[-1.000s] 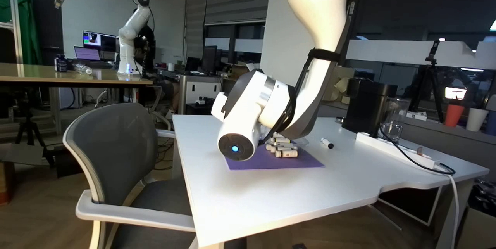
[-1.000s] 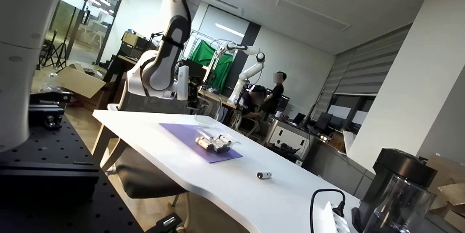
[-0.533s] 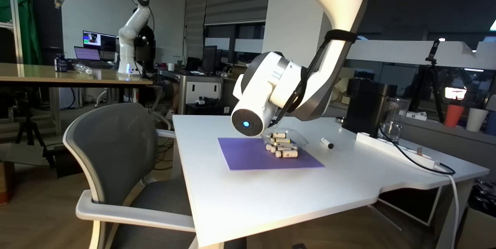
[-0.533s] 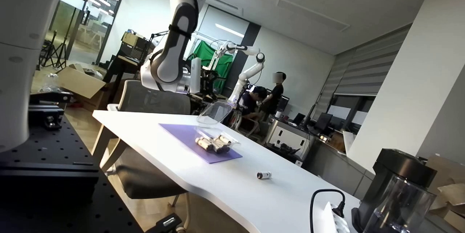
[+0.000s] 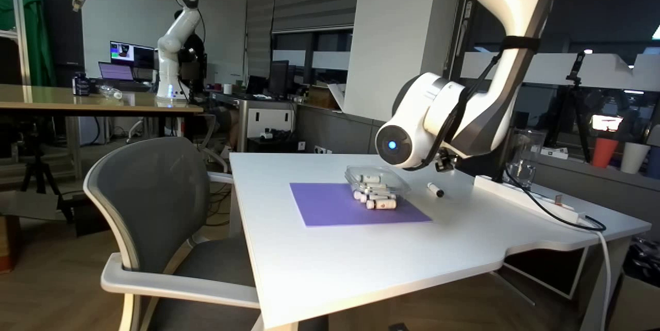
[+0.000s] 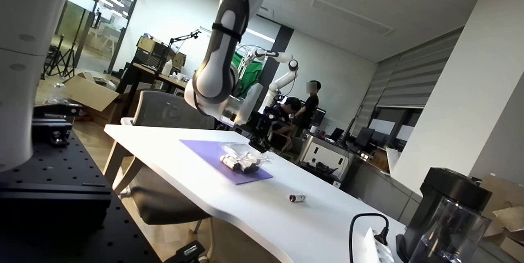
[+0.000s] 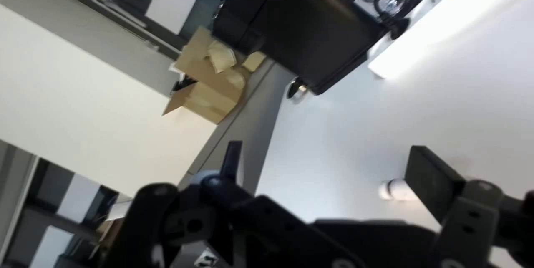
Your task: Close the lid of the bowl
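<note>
The bowl is a clear plastic container (image 5: pixel 396 180) on a purple sheet; it also shows in an exterior view (image 6: pixel 261 159). Several small pale cylinders (image 5: pixel 379 197) show in or through it. Its clear lid (image 6: pixel 234 147) is folded down over the cylinders. Whether its rim is fully seated cannot be told. My gripper (image 6: pixel 260 145) is just beyond the container, above the table, apart from it as far as I can see. In the wrist view the gripper (image 7: pixel 325 161) has its two fingers wide apart with nothing between them. The container is out of the wrist view.
A loose white cylinder (image 5: pixel 435 189) lies on the white table (image 5: pixel 330 264) beside the purple sheet (image 5: pixel 322 204). A power strip (image 5: pixel 531 201) and a black machine (image 7: pixel 308 21) with a clear tank stand at one table end. A chair (image 5: pixel 154 202) stands at the table's side.
The lid stood upright earlier and is now down over the container. My gripper has moved across past the lid towards the power-strip end.
</note>
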{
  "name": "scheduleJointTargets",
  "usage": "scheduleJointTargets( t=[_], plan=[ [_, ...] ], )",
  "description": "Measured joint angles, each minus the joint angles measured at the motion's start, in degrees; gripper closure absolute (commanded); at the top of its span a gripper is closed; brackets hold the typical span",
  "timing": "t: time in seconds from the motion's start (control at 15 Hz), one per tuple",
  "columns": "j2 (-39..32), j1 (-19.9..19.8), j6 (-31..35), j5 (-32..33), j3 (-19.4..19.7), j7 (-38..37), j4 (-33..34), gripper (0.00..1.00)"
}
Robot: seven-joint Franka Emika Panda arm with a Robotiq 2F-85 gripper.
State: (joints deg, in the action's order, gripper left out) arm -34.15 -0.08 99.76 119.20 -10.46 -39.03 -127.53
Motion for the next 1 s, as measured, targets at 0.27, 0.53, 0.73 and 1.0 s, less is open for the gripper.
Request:
scheduleJointTargets(
  t=[0.27,0.53,0.73,1.0],
  plan=[
    [5.7,-5.8,15.6,-8.0,1.0,10.0,0.7,0.00],
    [15.7,-6.9,30.3,-26.2,1.4,29.7,0.6,0.00],
    [20.1,-10.8,32.5,-42.6,-2.1,43.8,0.6,0.00],
    [23.2,-12.6,37.3,-63.7,-2.5,54.8,0.6,0.00]
  ],
)
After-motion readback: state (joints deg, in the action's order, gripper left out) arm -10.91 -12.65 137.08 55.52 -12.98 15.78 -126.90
